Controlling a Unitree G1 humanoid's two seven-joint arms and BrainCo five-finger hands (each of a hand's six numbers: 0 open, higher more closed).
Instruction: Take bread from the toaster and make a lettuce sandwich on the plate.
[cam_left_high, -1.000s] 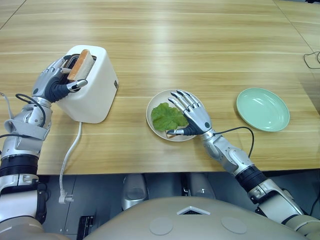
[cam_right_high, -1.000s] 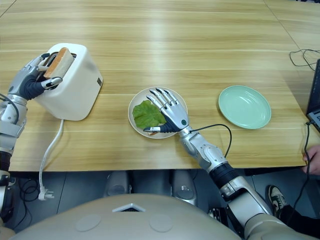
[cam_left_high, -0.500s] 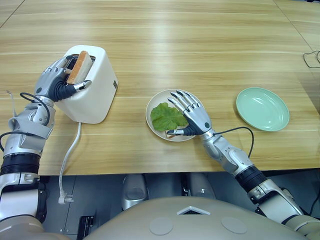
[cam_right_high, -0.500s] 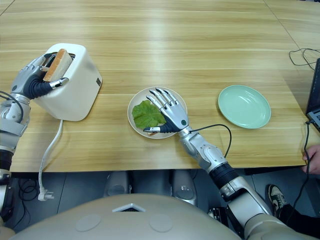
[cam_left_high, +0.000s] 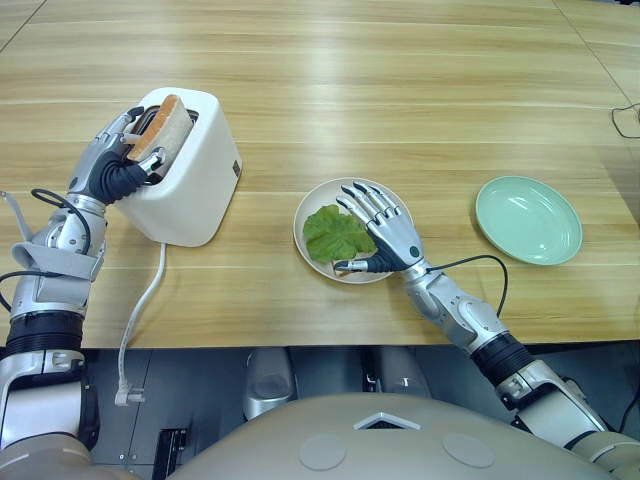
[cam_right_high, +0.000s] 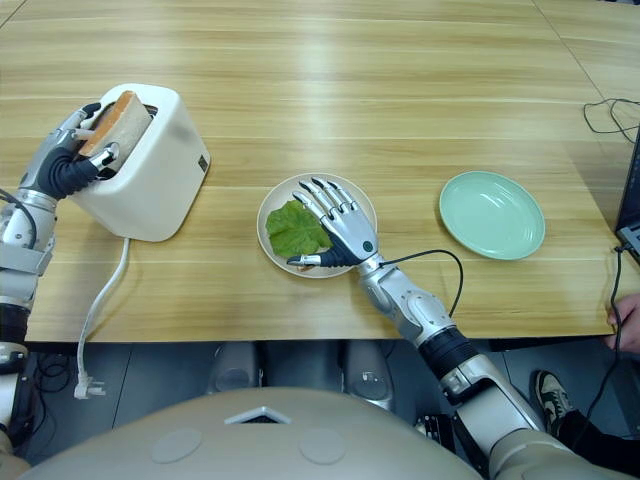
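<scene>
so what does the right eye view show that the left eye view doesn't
Right eye view: a dark laptop edge at the far right. Left eye view: more of the wooden table left of the white toaster. Both: the left hand gripping the toasted bread slice in the toaster slot, the right hand open over the green lettuce leaf on the round beige plate, and a pale green plate beside it.

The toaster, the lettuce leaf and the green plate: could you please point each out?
toaster (cam_left_high: 197, 188), left eye view, its white side wall.
lettuce leaf (cam_left_high: 329, 233), left eye view, middle of the leaf.
green plate (cam_left_high: 528, 219), left eye view, its bare centre.
</scene>
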